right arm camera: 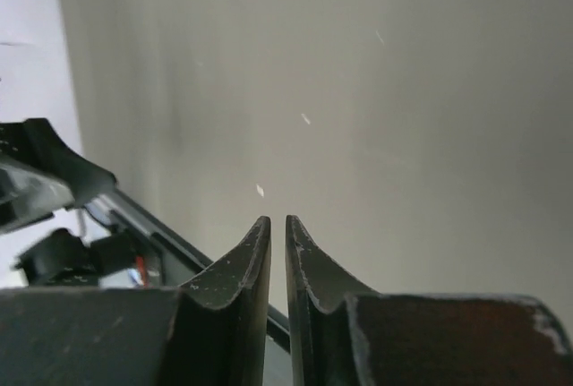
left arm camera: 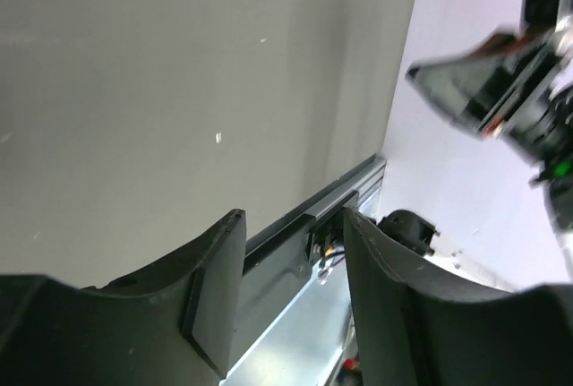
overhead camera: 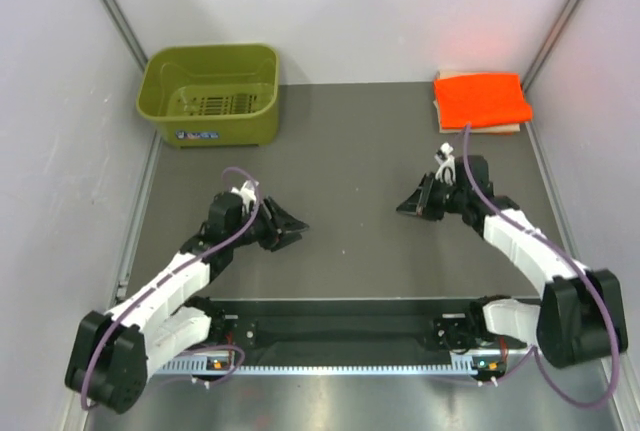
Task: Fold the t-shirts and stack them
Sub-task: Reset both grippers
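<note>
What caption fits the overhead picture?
Orange t-shirt folded atop peach t-shirt far right, olive basket far left; left gripper open, right gripper shut.

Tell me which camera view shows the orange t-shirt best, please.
The top external view: the folded orange t-shirt lies in full sight at the far right corner, on a peach t-shirt. Both wrist views show nothing of it.

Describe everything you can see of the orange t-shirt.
The orange t-shirt is bright, soft-looking cloth, folded into a flat, roughly rectangular pad. It lies in the table's far right corner, stacked on the pale peach-tan shirt, whose edges peek out at its left and near sides. No print or collar shows.
</note>
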Tool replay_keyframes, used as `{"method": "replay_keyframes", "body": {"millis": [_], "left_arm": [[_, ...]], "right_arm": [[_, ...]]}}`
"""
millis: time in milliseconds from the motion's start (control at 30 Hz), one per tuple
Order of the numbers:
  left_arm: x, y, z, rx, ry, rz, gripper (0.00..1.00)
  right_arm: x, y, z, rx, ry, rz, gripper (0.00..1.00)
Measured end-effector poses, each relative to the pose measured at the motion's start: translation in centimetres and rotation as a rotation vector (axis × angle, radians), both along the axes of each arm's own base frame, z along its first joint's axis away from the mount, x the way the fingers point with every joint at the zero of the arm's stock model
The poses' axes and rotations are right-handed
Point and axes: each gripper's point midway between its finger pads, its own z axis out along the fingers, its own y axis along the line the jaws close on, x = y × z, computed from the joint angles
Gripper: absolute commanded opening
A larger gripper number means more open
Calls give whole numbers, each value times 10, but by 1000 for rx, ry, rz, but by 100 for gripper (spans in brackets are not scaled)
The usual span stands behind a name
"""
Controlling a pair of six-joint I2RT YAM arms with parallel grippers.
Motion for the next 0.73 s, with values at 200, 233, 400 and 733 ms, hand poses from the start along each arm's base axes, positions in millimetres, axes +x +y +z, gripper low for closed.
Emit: {"method": "replay_keyframes", "body": {"millis": [200,233,400,733], "left_arm": [[-20,23,-20,-143,-13,168,56],[-22,26,-18,-172,-28,188,57],[-28,32,16,-341,-107,244,58],[-45,38,61,-480,-222,234,64]], "right_arm": [[-56,-24,-33,-87,-2,-58,19],[-62,-27,-38,-90,-4,-68,27],[-98,-35,-77,-59,35,-131,40],[-110,-22,-79,129,0,-166,76]]}}
